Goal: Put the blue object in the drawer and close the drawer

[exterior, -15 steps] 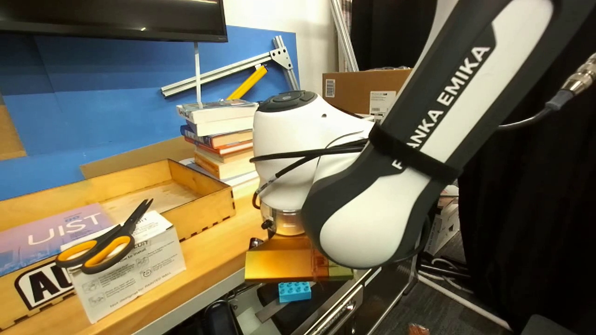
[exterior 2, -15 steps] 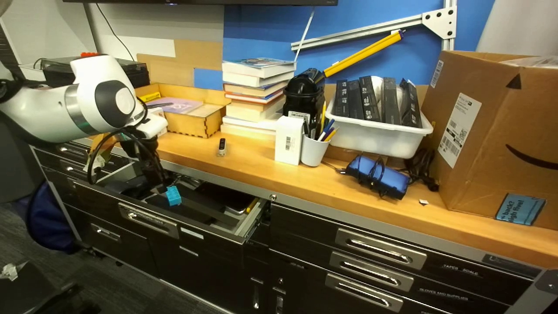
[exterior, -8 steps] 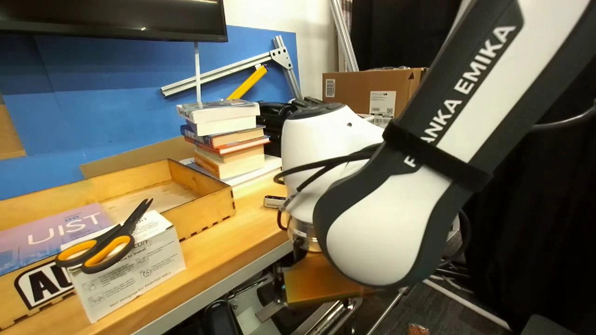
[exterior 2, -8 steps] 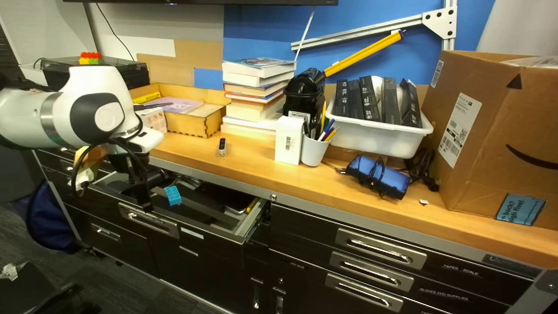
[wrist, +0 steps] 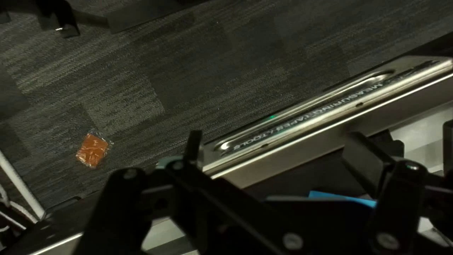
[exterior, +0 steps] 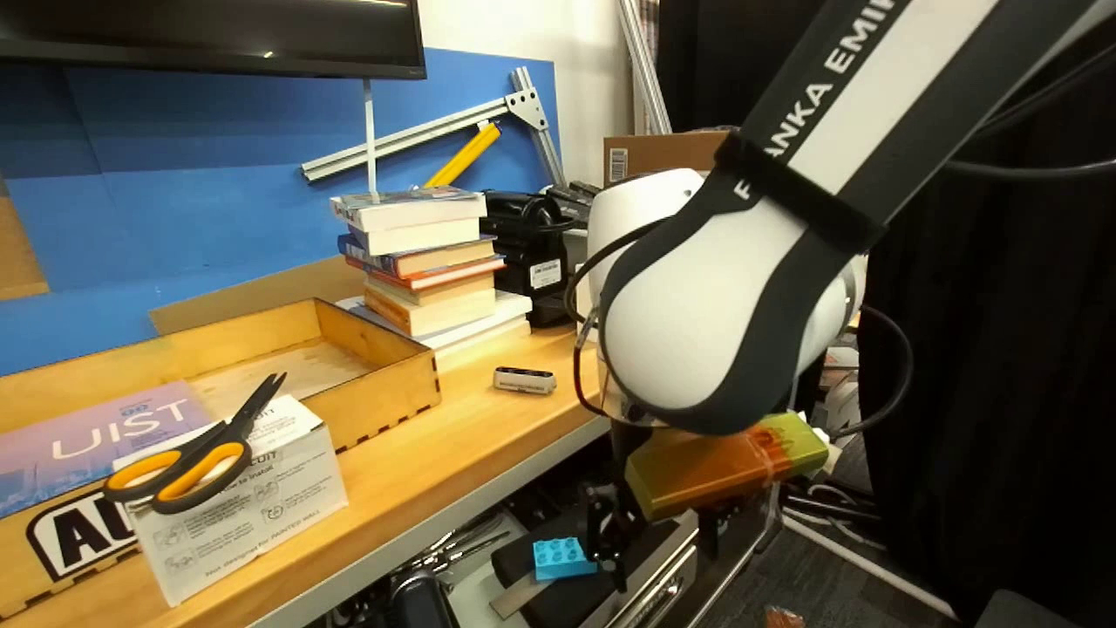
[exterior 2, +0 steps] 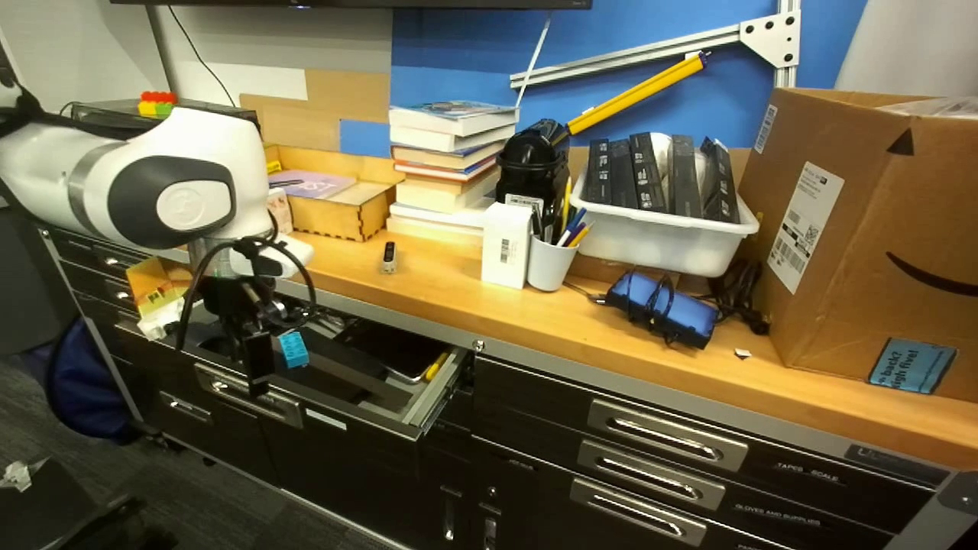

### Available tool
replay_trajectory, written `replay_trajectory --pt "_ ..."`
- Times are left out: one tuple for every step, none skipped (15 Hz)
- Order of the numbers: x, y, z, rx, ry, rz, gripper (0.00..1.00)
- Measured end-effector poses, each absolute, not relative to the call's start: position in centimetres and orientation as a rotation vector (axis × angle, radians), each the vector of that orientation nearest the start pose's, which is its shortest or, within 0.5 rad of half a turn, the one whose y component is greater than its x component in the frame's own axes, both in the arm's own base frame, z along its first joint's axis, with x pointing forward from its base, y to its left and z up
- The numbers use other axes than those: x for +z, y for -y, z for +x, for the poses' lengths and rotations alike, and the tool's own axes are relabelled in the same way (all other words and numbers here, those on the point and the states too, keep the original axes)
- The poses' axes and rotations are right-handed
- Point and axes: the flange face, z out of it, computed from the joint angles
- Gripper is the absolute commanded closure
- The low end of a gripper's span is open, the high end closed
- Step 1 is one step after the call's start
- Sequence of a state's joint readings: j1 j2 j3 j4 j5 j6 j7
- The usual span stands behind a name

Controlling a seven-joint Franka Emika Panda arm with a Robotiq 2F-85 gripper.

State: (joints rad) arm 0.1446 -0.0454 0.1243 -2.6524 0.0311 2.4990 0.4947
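The blue block lies inside the open drawer, on dark items; it also shows in an exterior view. In the wrist view only a blue strip of it shows, mostly hidden behind a finger. My gripper is open and empty, pointing down at the drawer's front. In the wrist view the gripper has its fingers spread wide, with the drawer's pull edge running between them. One finger is beside the block, over the drawer's inside. I cannot tell whether it touches the block or the drawer front.
A wooden bench top overhangs the drawer. On it stand a wooden tray, scissors on a white box, a book stack and a white bin. A yellow-orange box is fixed to the gripper.
The gripper has moved from beside the block to the drawer's front and turned. The drawer has slid slightly further out, carrying the block with it.
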Motion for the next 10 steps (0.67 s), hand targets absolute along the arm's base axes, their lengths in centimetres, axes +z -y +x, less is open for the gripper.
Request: replay_trajectory --pt "25.4 -10.2 39.7 0.178 -0.378 -3.145 0.0" --pt "25.9 -9.6 39.6 0.192 -0.353 -3.149 0.0" --pt "26.2 -9.3 39.5 0.211 -0.325 -3.152 0.0" --pt "26.2 -9.2 39.4 0.223 -0.293 -3.155 0.0" --pt "26.0 -9.2 39.3 0.231 -0.258 -3.162 0.0" --pt "25.7 -9.3 39.1 0.242 -0.226 -3.173 0.0" --pt "25.1 -9.5 38.9 0.255 -0.191 -3.181 0.0" --pt "24.5 -9.7 38.8 0.273 -0.16 -3.184 0.0" --pt "23.8 -10.0 38.7 0.292 -0.133 -3.184 0.0" --pt "23.0 -10.1 38.6 0.302 -0.11 -3.182 0.0"
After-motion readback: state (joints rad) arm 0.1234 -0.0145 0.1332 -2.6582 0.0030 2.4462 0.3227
